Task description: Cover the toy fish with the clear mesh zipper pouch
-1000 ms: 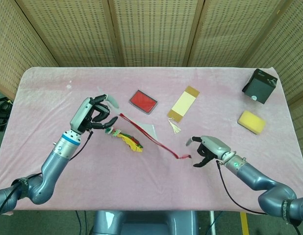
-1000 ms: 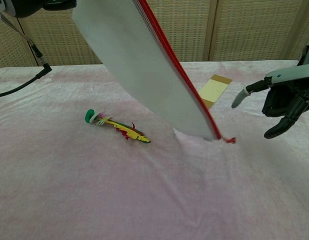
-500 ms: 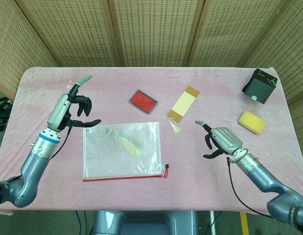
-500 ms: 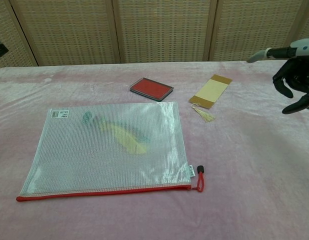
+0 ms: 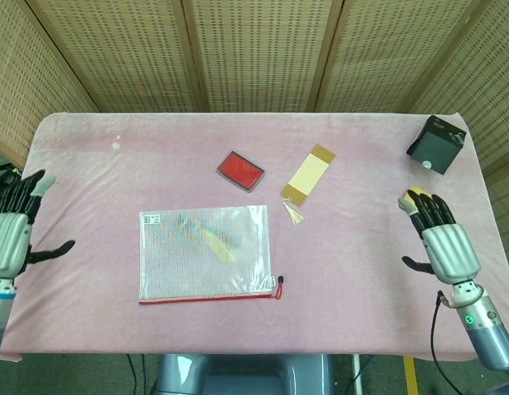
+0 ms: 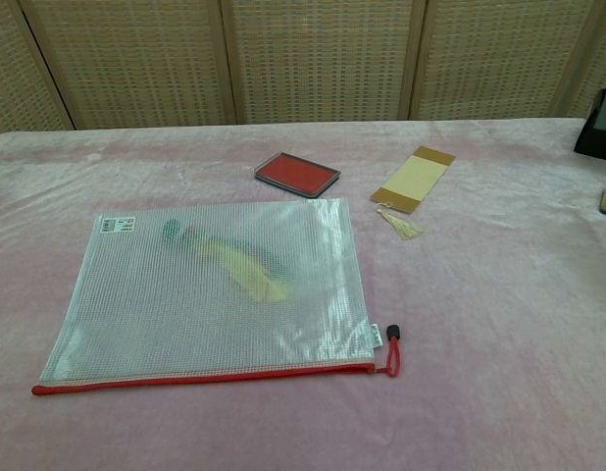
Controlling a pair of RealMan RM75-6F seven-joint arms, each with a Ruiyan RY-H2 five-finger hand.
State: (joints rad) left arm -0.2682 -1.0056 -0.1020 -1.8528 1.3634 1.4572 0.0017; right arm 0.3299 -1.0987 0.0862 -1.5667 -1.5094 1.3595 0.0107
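Observation:
The clear mesh zipper pouch (image 5: 203, 253) (image 6: 215, 289) lies flat on the pink tablecloth, its red zipper along the near edge. Under it the yellow and green toy fish (image 5: 207, 237) (image 6: 234, 260) shows dimly through the mesh. My left hand (image 5: 9, 239) hangs at the table's far left edge, fingers spread, holding nothing. My right hand (image 5: 440, 239) is at the right side, well away from the pouch, fingers spread and empty. Neither hand appears in the chest view.
A red flat case (image 5: 240, 170) (image 6: 297, 172) and a yellow bookmark with a tassel (image 5: 308, 174) (image 6: 413, 181) lie behind the pouch. A black box (image 5: 436, 143) and a yellow sponge (image 5: 422, 204) sit at the right of the pink tablecloth (image 5: 114, 164).
A second ago the left hand held the pouch up over the fish; the pouch was laid down over it. Both hands have since drawn back to the table's sides.

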